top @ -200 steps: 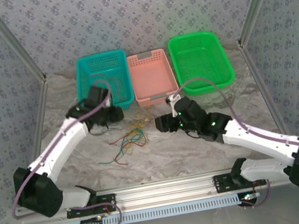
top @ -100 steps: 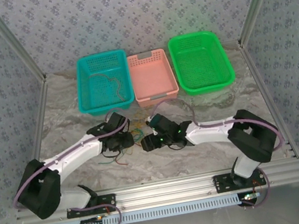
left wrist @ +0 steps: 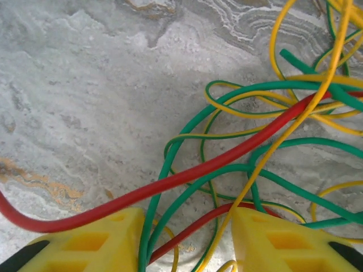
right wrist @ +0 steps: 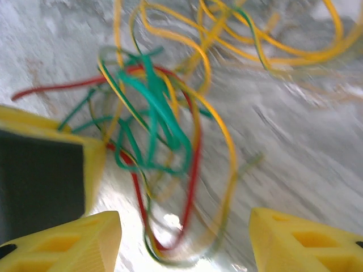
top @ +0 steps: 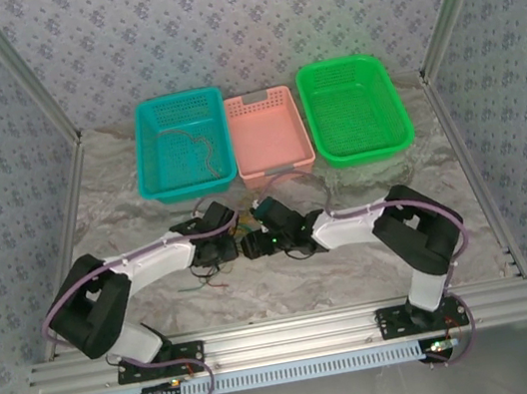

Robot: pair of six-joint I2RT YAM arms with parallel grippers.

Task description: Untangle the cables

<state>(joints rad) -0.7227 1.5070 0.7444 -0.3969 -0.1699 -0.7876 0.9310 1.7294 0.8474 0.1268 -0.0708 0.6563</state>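
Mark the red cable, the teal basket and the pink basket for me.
red cable (left wrist: 142,192), left wrist view, on its middle stretch
teal basket (top: 181,188), top external view, on its near wall
pink basket (top: 269,137), top external view, on its bare floor

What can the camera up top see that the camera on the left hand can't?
The top view takes in the teal basket, the pink basket and the green basket, plus the left arm and right arm reaching toward each other mid-table. The left wrist view gives the close-up: the left gripper open, its yellow fingers either side of a red cable, with green cables and yellow cables crossing over one another. Both views have the cable tangle and the marbled table.
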